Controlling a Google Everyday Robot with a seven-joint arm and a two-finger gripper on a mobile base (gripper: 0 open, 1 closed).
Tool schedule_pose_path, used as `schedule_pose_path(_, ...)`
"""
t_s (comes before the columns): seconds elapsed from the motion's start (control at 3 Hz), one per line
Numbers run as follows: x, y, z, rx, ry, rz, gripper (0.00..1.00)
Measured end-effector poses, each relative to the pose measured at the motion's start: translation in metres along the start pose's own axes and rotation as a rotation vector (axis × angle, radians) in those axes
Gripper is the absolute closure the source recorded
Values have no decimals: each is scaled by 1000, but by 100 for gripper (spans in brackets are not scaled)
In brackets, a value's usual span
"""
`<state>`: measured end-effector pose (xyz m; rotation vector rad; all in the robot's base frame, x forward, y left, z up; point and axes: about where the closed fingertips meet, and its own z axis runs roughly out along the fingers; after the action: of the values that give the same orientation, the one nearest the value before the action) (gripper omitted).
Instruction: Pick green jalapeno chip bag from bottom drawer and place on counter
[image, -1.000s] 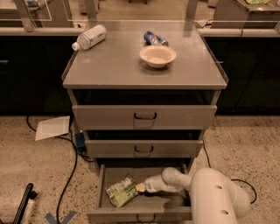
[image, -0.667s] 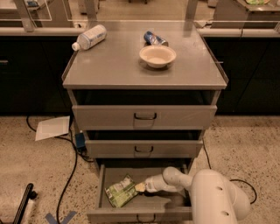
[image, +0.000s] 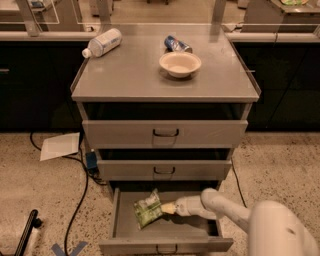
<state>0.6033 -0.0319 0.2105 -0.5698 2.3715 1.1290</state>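
The green jalapeno chip bag (image: 147, 210) is in the open bottom drawer (image: 165, 245), left of the middle, tilted up on one edge. My gripper (image: 168, 208) reaches into the drawer from the right and is shut on the bag's right edge. The white arm runs off to the lower right corner. The counter (image: 130, 75) is the grey cabinet top above the three drawers.
On the counter stand a cream bowl (image: 180, 63), a small blue and silver can (image: 177, 44) and a lying plastic bottle (image: 102, 42). The two upper drawers are partly open. White paper (image: 60, 146) and black cables (image: 80, 197) lie on the floor at left.
The bag has risen and shifted a little up and right with my gripper. It now stands more on edge than it did a second ago.
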Motion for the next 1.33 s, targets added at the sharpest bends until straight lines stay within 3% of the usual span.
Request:
schedule_pose_path(0.33, -7, 23, -67, 2, -112, 13, 100)
schedule_pose_path(1.0, -21, 67, -164, -40, -192, 2, 100)
schedule_pose_path(1.33, -21, 67, -164, -40, -192, 2, 100)
